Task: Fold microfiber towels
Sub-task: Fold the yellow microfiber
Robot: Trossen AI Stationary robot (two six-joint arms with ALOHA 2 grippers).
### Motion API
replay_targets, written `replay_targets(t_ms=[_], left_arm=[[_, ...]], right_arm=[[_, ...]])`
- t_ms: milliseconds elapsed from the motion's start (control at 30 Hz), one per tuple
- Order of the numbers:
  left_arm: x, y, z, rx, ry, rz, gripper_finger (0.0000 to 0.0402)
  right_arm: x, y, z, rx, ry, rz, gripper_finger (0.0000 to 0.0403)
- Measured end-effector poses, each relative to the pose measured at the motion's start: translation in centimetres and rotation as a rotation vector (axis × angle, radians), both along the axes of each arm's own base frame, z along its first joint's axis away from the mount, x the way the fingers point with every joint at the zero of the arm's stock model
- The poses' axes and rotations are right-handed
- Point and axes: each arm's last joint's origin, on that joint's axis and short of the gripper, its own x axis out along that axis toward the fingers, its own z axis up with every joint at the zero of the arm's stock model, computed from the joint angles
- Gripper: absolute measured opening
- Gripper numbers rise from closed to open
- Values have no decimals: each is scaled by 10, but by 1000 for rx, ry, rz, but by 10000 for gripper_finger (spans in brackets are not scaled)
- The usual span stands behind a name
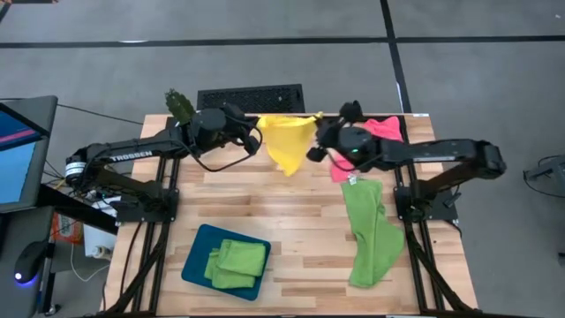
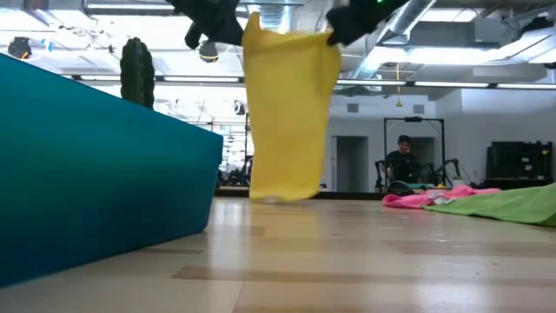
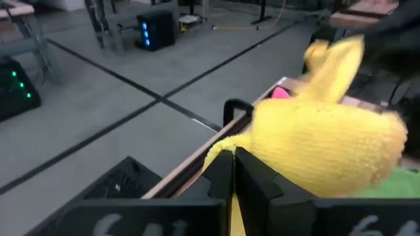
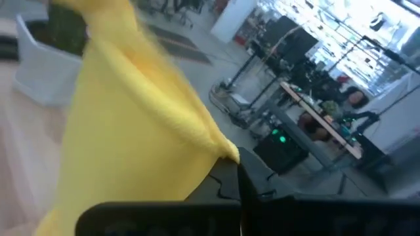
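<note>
Wooden table point(image 1: 291, 221): bare centre strip | yellow towel point(image 1: 286, 141) hangs over far edge, lower hem near tabletop | left gripper point(image 1: 256, 130), right gripper point(image 1: 314, 140): each clamped on a top corner | green towel point(image 1: 371, 231) near right edge

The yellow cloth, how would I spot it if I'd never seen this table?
Look to the far edge of the wooden table, between the two dark arms. The yellow microfiber cloth hangs there, pinched by the left hand and right hand; the other cloths lie flat.
</note>
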Motion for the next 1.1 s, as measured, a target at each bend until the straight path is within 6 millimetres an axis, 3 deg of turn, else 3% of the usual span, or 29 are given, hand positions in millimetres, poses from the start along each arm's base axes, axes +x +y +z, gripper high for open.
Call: replay_targets(t_ms=[100,233,500,667,867,1100], left_arm=[[0,-2,-2,23,54,-57,10],[3,-7,-16,-1,177,-116,47],[2,-25,-55,-72,335,-322,172],[4,-46,-90,52,363,-558,227],[12,-71,-113,290,123,-724,248],[51,-95,-147,360,208,-906,249]], right_arm=[[-14,5,10,27,-28,15,2],[-25,16,7,116,-12,34,1],[-20,47,-34,327,133,37,1],[-8,68,-60,367,209,48,4],[4,82,-82,389,252,40,3],[6,86,-86,404,243,40,5]])
